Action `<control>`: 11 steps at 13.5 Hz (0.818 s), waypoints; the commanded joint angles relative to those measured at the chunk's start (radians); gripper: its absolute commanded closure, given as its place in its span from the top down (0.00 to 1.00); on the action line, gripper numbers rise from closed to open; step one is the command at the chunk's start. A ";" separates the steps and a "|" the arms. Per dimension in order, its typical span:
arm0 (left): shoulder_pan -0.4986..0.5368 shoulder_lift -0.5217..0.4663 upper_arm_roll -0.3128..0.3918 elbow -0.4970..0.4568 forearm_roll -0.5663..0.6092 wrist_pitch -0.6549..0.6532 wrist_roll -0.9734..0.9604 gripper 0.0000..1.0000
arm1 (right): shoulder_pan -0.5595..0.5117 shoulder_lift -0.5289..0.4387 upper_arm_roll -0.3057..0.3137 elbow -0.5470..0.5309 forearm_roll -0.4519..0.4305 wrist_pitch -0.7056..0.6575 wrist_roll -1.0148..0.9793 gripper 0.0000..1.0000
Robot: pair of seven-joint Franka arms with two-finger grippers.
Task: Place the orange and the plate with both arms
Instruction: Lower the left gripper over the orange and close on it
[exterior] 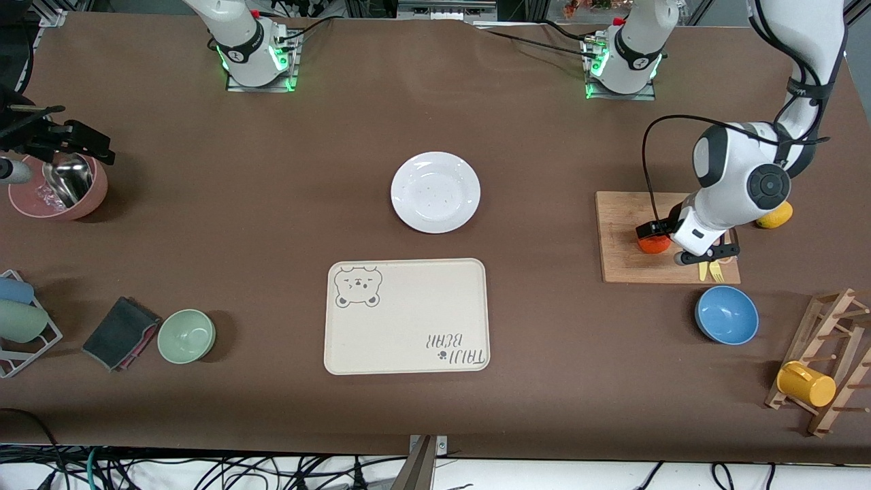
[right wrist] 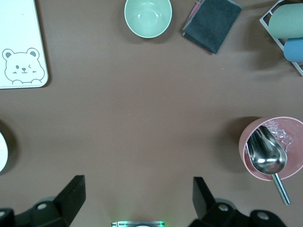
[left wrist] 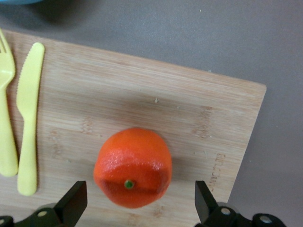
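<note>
**A:** Front view check. Where are the task items?

**B:** Round plain white plate [exterior: 435, 192] sits mid-table, nothing on it. Small round orange-red fruit, the orange [exterior: 653, 244], rests on the rectangular bamboo cutting board [exterior: 622, 265], at 3 o'clock from the plate, toward the left arm's end of the table.

**A:** Left gripper [exterior: 669, 243]?

**B:** Down over the board, jaws spread wide, one finger on either side of the orange. Left wrist view shows bare board between each fingertip [left wrist: 75, 201] and the peel, so no contact and no grip. The stem dot faces the camera.

**A:** Anything else on that board?

**B:** Pale yellow plastic knife [left wrist: 29, 118] and matching fork [left wrist: 5, 118], lying side by side near the orange, apart from it.

**A:** Right gripper [right wrist: 139, 194]?

**B:** Waiting over bare brown tablecloth at the right arm's end, jaws wide apart, holding nothing. Its wrist view takes in the pink bowl with a metal scoop [right wrist: 272, 151] and the pale green bowl [right wrist: 147, 16].

**A:** Surroundings?

**B:** Cream rectangular bear-printed tray [exterior: 408, 316] at 6 o'clock from the plate, nearer the front camera. Blue bowl [exterior: 727, 314] at 5 o'clock from the board. Yellow lemon [exterior: 776, 214] at 3 o'clock from the board, partly hidden by the left arm.
</note>
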 commanded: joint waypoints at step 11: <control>0.005 -0.049 -0.023 0.005 -0.018 -0.033 0.006 0.00 | -0.012 -0.013 0.010 -0.012 0.000 -0.004 -0.005 1.00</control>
